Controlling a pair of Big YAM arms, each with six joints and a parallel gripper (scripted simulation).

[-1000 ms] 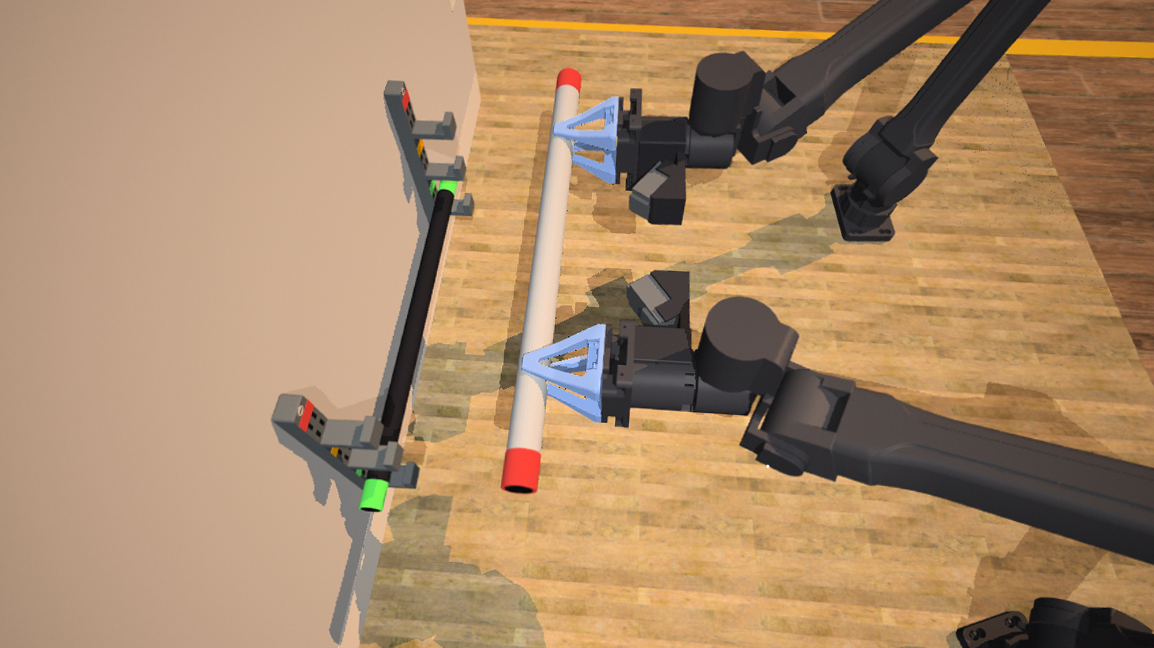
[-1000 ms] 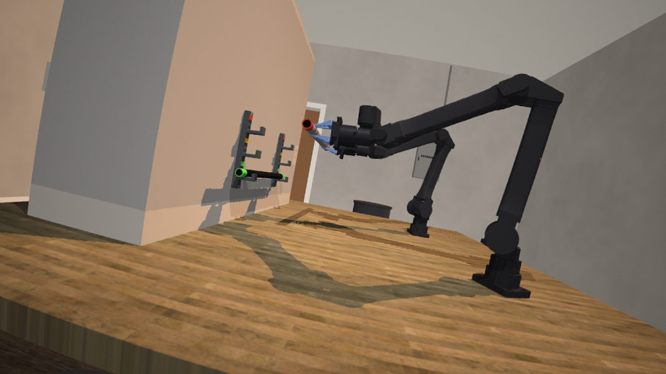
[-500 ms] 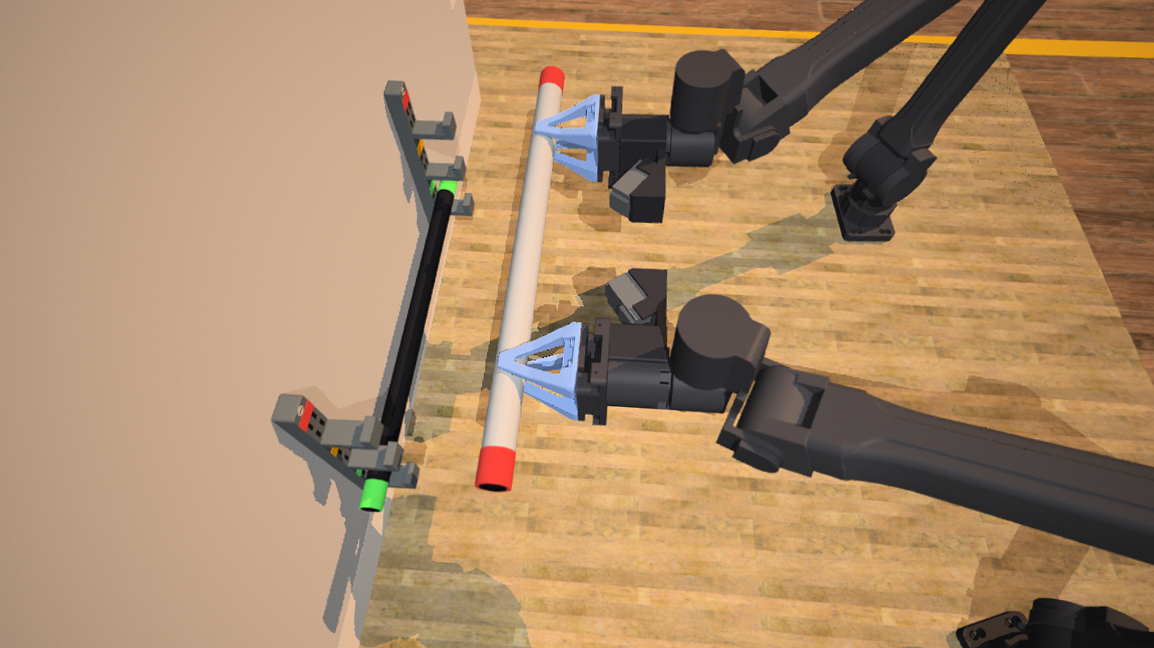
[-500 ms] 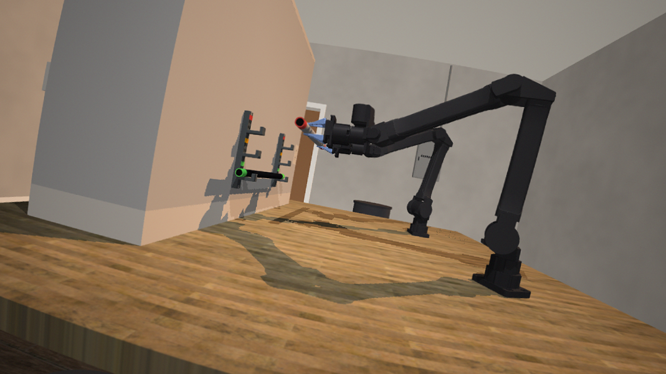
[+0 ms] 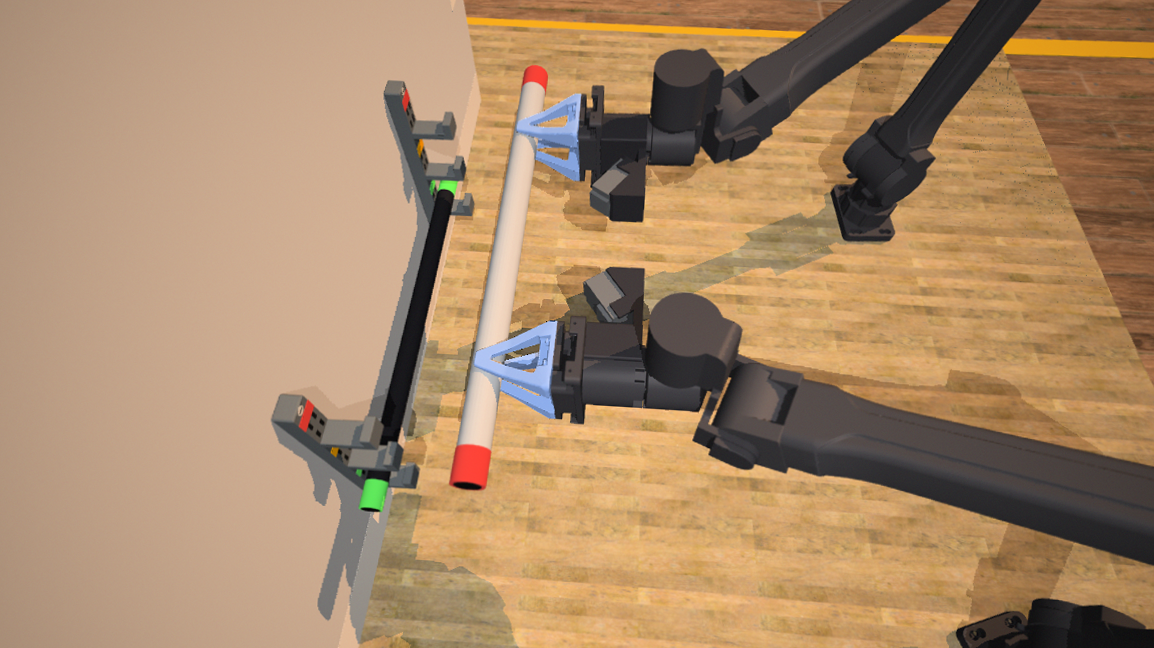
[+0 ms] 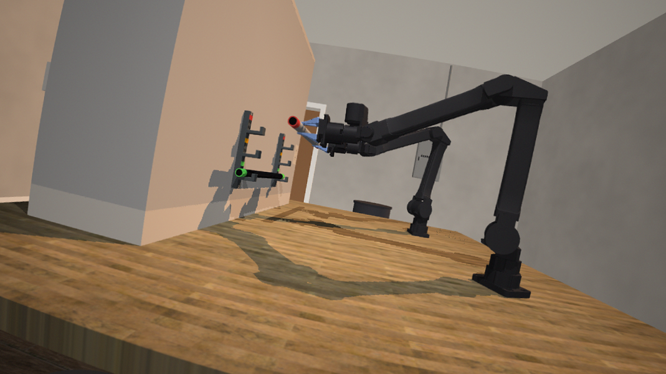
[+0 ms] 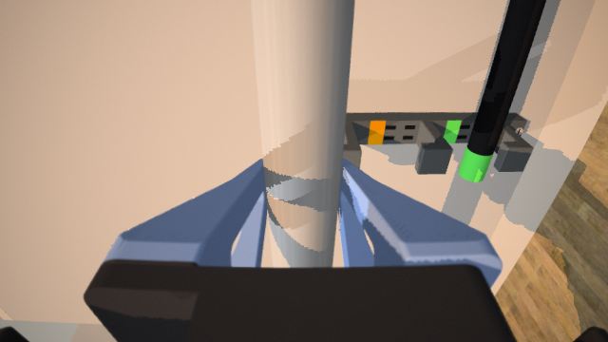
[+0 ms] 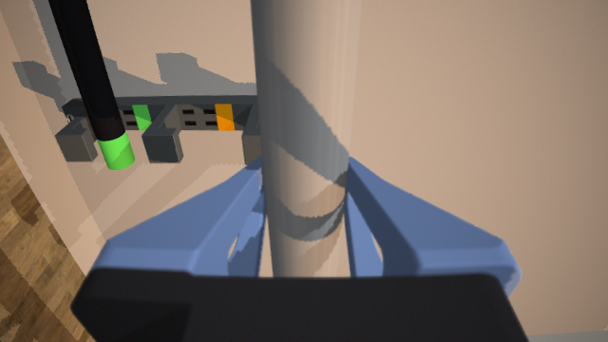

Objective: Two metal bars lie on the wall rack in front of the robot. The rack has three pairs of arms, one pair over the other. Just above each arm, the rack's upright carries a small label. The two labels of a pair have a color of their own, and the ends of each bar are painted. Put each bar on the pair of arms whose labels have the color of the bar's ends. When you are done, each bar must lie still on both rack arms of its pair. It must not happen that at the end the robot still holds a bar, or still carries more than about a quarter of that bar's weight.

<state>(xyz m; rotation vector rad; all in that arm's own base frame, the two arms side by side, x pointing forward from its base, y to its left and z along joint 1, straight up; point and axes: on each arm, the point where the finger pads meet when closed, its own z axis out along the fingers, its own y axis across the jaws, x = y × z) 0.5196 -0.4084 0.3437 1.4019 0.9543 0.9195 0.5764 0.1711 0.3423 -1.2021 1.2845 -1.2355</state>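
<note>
The red-ended white bar [image 5: 505, 245] [image 6: 305, 131] [image 7: 304, 95] [image 8: 309, 71] is likely behaving as a stiff, smooth, moderately heavy tube, probably resisting bending and crushing but rolling or sliding if gripped unevenly. Suitable grip points are lying inboard of both painted ends, spaced well apart, leaving the outer portions available for the rack arms.

The left pincer [image 5: 487, 361] [image 6: 302, 127] [image 7: 302, 171] and right pincer [image 5: 529, 128] [image 6: 316, 143] [image 8: 305, 170] are each standing partly open to the bar's thickness, clamping it between upper and lower fingers. The bar is crossing both mouths at the fingertips and projecting beyond them to left and right. It is hanging above the counter [image 5: 730, 529] [image 6: 365, 324], on the near side of the wall rack [image 5: 293, 408] [image 6: 243, 136] [image 7: 404, 116] [image 8: 190, 100] and apart from it. The green-ended black bar [image 5: 417, 312] [image 6: 265, 174] [image 7: 503, 71] [image 8: 85, 62] is resting on the lowest, green-labelled pair.
</note>
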